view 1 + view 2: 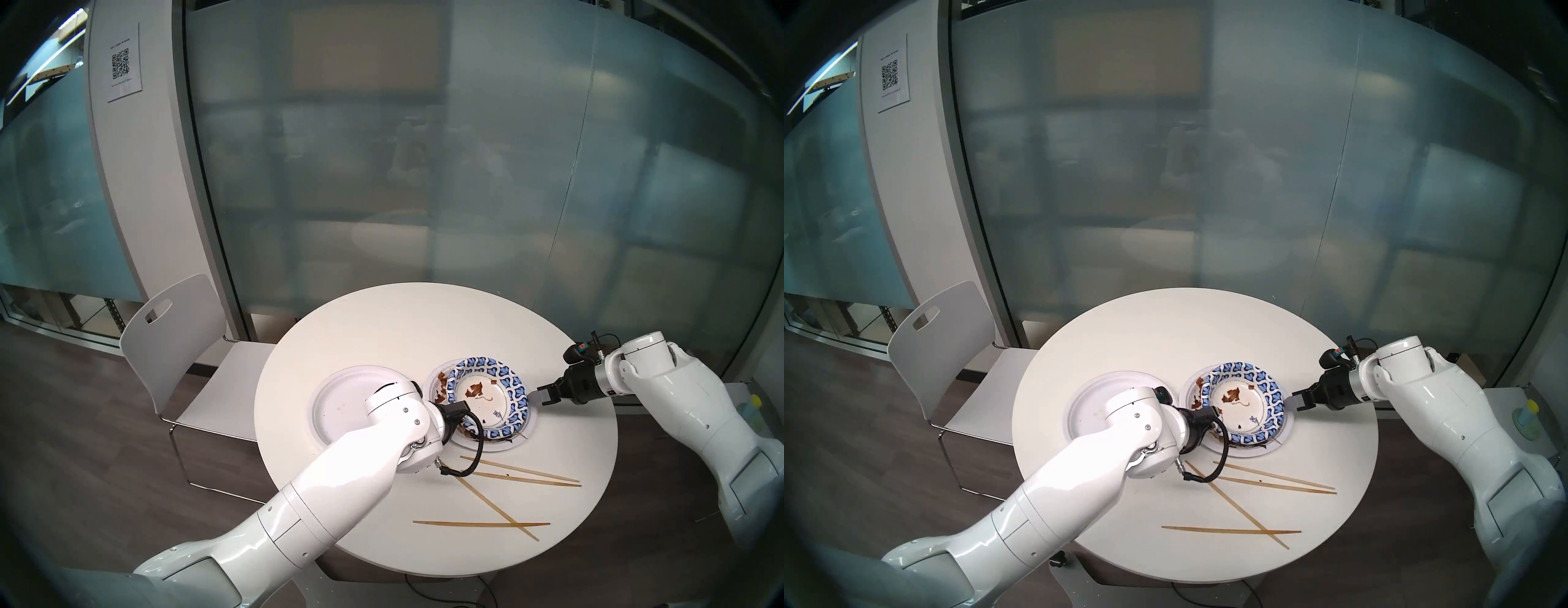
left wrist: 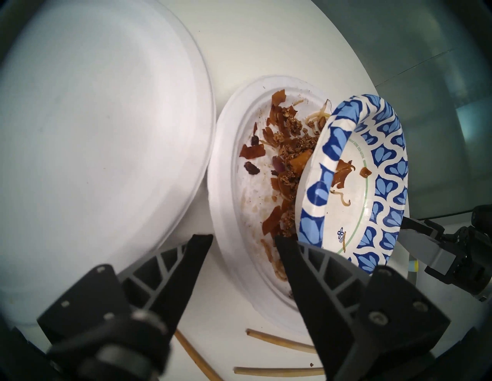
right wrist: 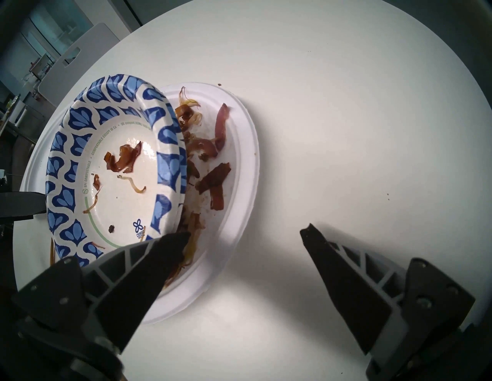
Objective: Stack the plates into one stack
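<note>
The left pincer (image 2: 243,238) is seen with its black fingers apart, straddling the near rim of the round white paper plate soiled with brown food scraps (image 2: 226,191): one finger lies outside the rim over the counter, the other inside, its tip among the scraps at the edge of the blue-and-white patterned paper plate (image 2: 354,186); nothing is clamped. The right pincer (image 3: 245,234) is spread wide and empty on the opposite side, one finger over the patterned plate's rim and the scraps, the other over bare white round counter (image 3: 346,106). The patterned plate is tilted, propped on the food heap inside the soiled white plate and shifted off-centre; only one patterned plate can be made out. A second, clean white paper plate (image 1: 339,399) lies just beside the pair, partly hidden by the left arm. Several risks are judged likely: should the thin rim be pinched from one side only, the soft paper may be folded and the scraps spilled onto the counter; the tilted patterned plate may be slid off by a nudge from either finger; if both pincers close at once, the plates may be pulled apart. The thin wooden chopsticks (image 1: 522,473) near the left wrist's cable could be swept aside.
</note>
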